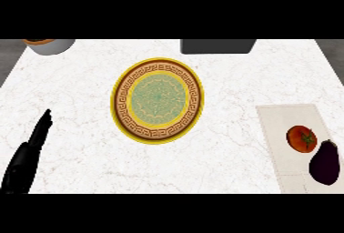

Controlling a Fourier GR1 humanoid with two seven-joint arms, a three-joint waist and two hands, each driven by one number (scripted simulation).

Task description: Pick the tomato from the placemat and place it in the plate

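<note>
1. White, faintly veined marble forms the counter (74,91) in the head view. A pale placemat (285,119) lies along its right edge, toward the near corner.
2. The tomato (302,139) sits on the placemat, untouched, with a dark purple eggplant (325,163) just beside it on the near side, apparently touching.
3. The plate (156,99), gold-rimmed with a brown key pattern and a green centre, lies at the middle of the counter, well apart from the placemat and with nothing on it.
4. The left hand (27,157) shows near the counter's near-left corner, fingers straight and pressed together, resting and holding nothing. The right hand is not in view.
5. A grey pot (50,44) stands at the far-left corner and a dark box (218,45) at the far edge.
6. Judged from this, the task has not begun: the reach comes first. The next move calls for a hand, likely the right, to close round the tomato without nudging the eggplant.
</note>
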